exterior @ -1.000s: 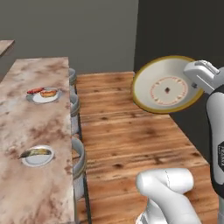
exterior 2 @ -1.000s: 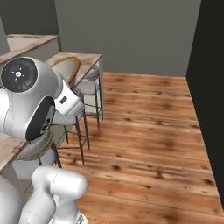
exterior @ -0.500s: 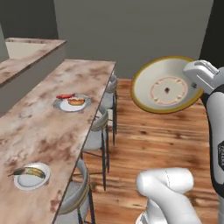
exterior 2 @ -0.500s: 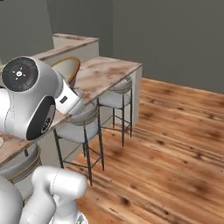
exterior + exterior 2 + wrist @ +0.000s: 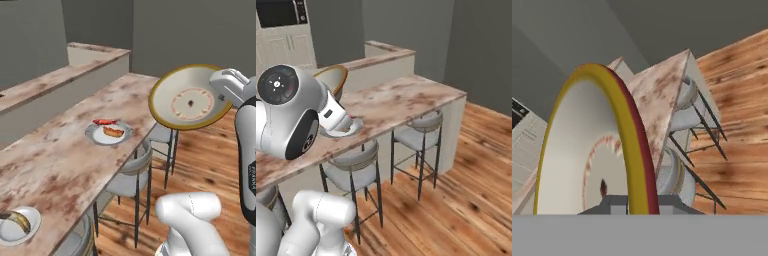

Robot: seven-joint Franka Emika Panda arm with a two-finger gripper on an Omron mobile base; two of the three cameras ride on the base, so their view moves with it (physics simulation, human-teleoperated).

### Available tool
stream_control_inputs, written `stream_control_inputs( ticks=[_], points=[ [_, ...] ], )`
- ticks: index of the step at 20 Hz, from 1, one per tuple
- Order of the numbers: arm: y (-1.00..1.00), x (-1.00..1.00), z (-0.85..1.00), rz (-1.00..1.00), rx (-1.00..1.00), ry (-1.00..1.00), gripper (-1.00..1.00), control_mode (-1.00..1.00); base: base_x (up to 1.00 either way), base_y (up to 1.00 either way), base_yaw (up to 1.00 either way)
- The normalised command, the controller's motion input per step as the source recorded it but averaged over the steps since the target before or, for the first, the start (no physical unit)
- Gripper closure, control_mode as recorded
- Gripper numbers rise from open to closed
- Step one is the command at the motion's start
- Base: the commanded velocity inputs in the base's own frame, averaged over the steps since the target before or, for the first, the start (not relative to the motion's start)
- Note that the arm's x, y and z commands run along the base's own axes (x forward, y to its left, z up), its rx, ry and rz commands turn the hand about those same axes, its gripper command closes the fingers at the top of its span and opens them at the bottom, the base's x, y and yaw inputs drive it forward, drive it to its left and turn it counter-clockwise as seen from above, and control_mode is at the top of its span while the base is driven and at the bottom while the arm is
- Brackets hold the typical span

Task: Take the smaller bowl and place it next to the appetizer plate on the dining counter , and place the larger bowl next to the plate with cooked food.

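Note:
My gripper point(image 5: 221, 93) is shut on the rim of the larger bowl point(image 5: 189, 98), a shallow cream bowl with a brown-gold rim, a ring of faint marks and a dark centre spot. I hold it tilted on edge in the air, past the outer edge of the dining counter point(image 5: 65, 160) and above the stools. In the hand view the larger bowl point(image 5: 577, 150) stands edge-on with my gripper point(image 5: 637, 204) clamped on its rim. The right base view has the bowl's rim point(image 5: 334, 76) behind my arm. The smaller bowl is out of view.
A grey plate with red and orange food point(image 5: 108, 133) lies mid-counter, and a second plate with food point(image 5: 17, 225) lies near the lower left. Grey stools point(image 5: 131, 176) point(image 5: 421, 131) stand along the counter's side. Open wooden floor point(image 5: 466, 185) lies to the right.
The whole picture has shifted as the base drove and turned; the dining counter now lies closer and more head-on. The bowl stays in my gripper at the same height.

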Motion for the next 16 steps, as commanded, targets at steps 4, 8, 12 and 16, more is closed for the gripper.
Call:
stream_control_inputs(
  ticks=[4,8,12,16],
  points=[
    [0.0,0.0,0.0,0.0,0.0,0.0,1.0,1.0,0.97,-0.58,0.57],
    [0.0,0.0,0.0,0.0,0.0,0.0,1.0,1.0,0.89,-0.54,0.56],
    [0.0,0.0,0.0,0.0,0.0,0.0,1.0,1.0,0.81,-0.09,0.53],
    [0.0,0.0,0.0,0.0,0.0,0.0,1.0,1.0,0.69,-0.03,0.52]
  ],
)
